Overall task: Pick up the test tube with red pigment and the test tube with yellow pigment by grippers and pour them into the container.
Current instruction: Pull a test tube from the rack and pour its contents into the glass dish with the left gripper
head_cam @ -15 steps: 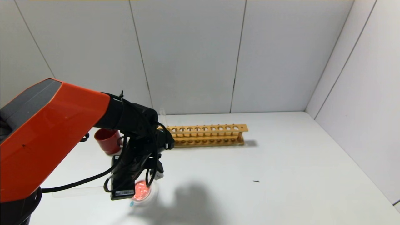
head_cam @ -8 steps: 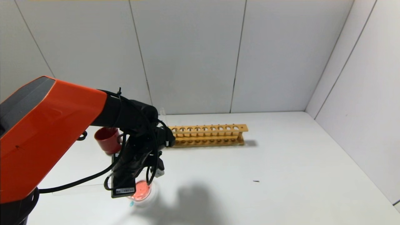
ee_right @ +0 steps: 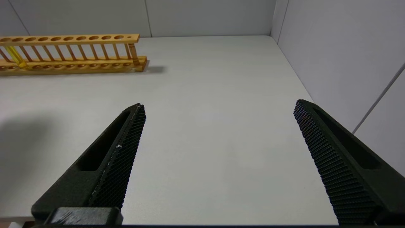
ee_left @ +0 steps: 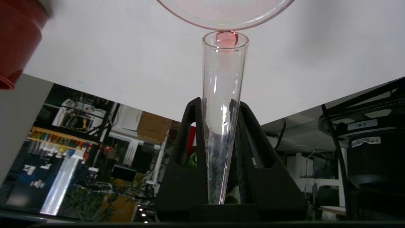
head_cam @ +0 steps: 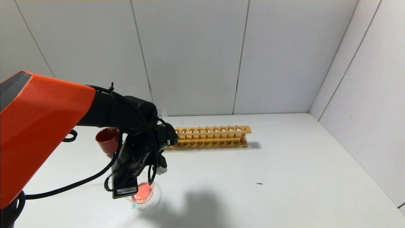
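Observation:
My left gripper (ee_left: 218, 104) is shut on the test tube with red pigment (ee_left: 223, 88) and holds it mouth-down over the container (ee_left: 221, 19). The tube looks almost drained, with a red tint only at its mouth. In the head view the left gripper (head_cam: 139, 177) hangs over the container (head_cam: 144, 193), a shallow glass dish holding orange-red liquid, at the table's front left. The test tube with yellow pigment (ee_right: 14, 55) stands in the wooden rack (ee_right: 72, 50). My right gripper (ee_right: 219, 104) is open and empty above bare table, right of the rack.
The wooden rack (head_cam: 212, 136) stands along the back of the white table, most holes empty. A dark red cup (head_cam: 106, 139) stands at the back left behind my left arm. Grey walls close in the back and right.
My left arm has lifted and swung a little to the left, with the tube still over the dish. More of the dish with its red liquid shows now.

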Controlling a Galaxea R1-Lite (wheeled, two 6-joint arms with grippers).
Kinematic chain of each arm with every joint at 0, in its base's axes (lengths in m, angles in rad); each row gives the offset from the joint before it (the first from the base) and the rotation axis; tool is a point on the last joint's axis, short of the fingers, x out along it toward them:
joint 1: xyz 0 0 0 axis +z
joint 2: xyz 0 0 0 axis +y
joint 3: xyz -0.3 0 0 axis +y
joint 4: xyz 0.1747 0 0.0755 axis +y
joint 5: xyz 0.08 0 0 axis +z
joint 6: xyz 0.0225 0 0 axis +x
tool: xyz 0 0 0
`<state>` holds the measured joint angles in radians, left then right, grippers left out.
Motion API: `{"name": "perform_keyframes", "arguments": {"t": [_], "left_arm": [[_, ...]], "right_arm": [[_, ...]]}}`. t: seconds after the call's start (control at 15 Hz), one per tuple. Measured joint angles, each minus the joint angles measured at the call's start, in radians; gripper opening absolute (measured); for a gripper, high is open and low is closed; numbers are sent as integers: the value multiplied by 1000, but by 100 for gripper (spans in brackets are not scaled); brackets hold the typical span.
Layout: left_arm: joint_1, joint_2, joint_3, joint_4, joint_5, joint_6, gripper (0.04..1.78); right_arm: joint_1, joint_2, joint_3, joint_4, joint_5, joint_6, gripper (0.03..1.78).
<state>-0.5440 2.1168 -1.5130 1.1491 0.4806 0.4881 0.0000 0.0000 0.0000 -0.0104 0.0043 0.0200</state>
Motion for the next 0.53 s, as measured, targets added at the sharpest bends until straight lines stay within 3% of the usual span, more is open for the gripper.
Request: {"name": "perform_keyframes", "arguments": {"t": [0.53], "left_arm": [[1, -22, 51, -19, 11, -17, 31]], "right_arm": [[0, 0, 0, 0, 0, 0, 171]]}}
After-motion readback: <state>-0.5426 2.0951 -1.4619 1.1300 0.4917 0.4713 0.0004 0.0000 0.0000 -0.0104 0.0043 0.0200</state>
